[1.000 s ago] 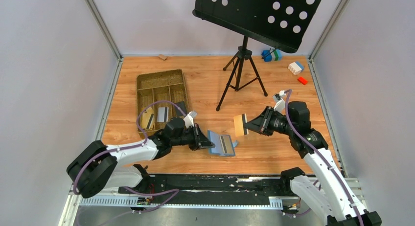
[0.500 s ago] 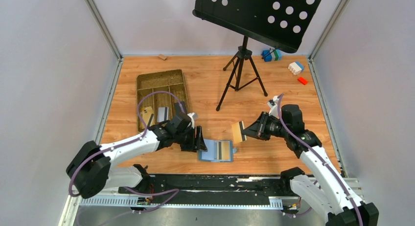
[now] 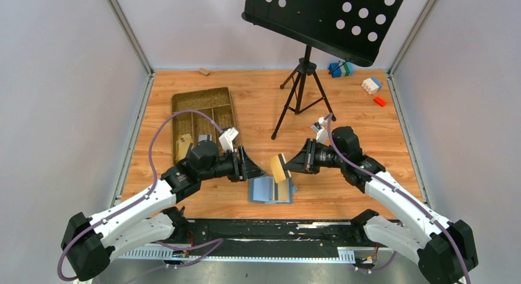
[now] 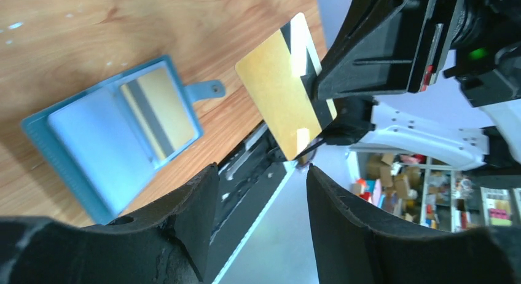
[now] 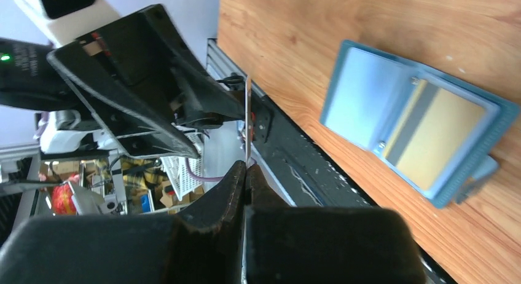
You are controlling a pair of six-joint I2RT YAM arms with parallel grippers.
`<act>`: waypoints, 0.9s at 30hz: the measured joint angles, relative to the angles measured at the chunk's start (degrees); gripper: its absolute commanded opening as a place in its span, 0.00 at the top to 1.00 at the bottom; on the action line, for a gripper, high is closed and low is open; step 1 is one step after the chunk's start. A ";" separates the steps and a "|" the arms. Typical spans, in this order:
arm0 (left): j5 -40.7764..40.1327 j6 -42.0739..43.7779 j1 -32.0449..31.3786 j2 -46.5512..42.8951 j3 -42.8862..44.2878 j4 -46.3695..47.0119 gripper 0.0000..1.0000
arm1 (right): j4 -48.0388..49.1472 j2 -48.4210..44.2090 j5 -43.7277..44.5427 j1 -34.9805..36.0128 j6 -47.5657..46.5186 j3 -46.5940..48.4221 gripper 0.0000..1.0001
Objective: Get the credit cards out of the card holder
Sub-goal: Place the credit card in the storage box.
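The blue card holder (image 3: 265,190) lies open and flat on the wooden table, with a gold credit card (image 4: 157,109) with a dark stripe still in its right sleeve. My right gripper (image 3: 290,165) is shut on another gold striped credit card (image 3: 279,168), held upright above the holder; in the right wrist view that card (image 5: 247,115) shows edge-on. My left gripper (image 3: 253,166) hangs open just left of the held card, facing it, with nothing between its fingers (image 4: 184,216). In the left wrist view the held card (image 4: 285,93) is just beyond the fingertips.
A brown compartmented tray (image 3: 203,106) sits at the back left, with a tan card (image 3: 184,146) and a grey card (image 3: 203,139) in it, partly behind my left arm. A music stand tripod (image 3: 302,93) is at the middle back. Toy blocks (image 3: 371,85) lie at the far right.
My left gripper opened and let go of the card holder, which now lies flat, then rose and pulled back. My right gripper carried its card leftward, close to the left gripper.
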 measured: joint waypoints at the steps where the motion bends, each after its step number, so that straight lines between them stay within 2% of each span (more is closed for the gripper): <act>1: 0.42 -1.49 0.00 -0.28 -0.96 2.54 0.39 | 1.16 0.09 -0.13 0.55 0.55 0.48 1.00; 6: 1.79 -9.33 0.02 -0.33 -5.55 15.28 0.42 | 6.62 0.09 -0.96 1.75 3.30 1.70 1.00; 15: 3.26 -16.85 0.02 0.15 -7.34 27.50 0.52 | 11.50 0.04 -1.73 3.02 6.29 1.75 1.00; 18: 3.28 -17.92 0.07 0.17 -7.41 28.83 0.65 | 13.16 -0.15 -2.08 3.45 6.80 1.75 1.00; 20: 3.23 -18.40 0.11 0.24 -7.67 29.33 0.84 | 13.68 -0.28 -2.12 3.56 6.93 1.75 0.99; 21: 3.23 -18.56 0.11 0.24 -7.78 29.35 0.95 | 13.73 -0.31 -2.12 3.67 6.97 1.75 0.95; 22: 3.21 -18.88 0.13 0.24 -7.82 29.33 1.00 | 13.79 -0.35 -2.12 3.76 6.97 1.75 0.86; 27: 1.79 -17.75 0.26 -0.04 -6.75 23.26 1.00 | 11.78 -0.37 -1.79 4.00 6.10 1.68 0.37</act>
